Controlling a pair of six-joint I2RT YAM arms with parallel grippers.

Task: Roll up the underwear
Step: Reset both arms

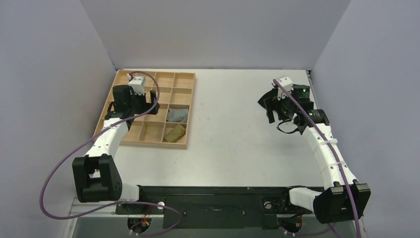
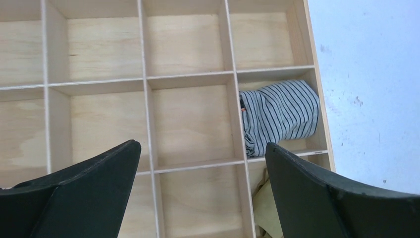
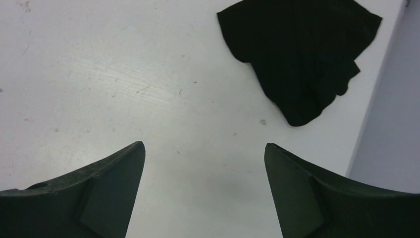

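Wide-spread fingers of the left gripper (image 2: 201, 148) and right gripper (image 3: 204, 146) hold nothing. Olive-khaki underwear (image 1: 175, 133) lies bundled in the 5 o'clock corner compartment of the wooden tray (image 1: 191, 106), a striped roll (image 2: 280, 116) at its 12 o'clock. Rolling appears unfinished; both grippers are already lifted clear. Only the right wrist view shows the black garment (image 3: 302, 54) plainly, at 1 o'clock.

I have the tray (image 1: 181, 82) at the far-left corner of the surface (image 1: 233, 124). In its right-hand column, a cloth roll (image 1: 177, 115) sits in the third compartment from the far edge. The underwear (image 1: 175, 133) lies in the next compartment towards the near edge. A loose garment (image 3: 302, 54) lies on the surface by the far-right corner.
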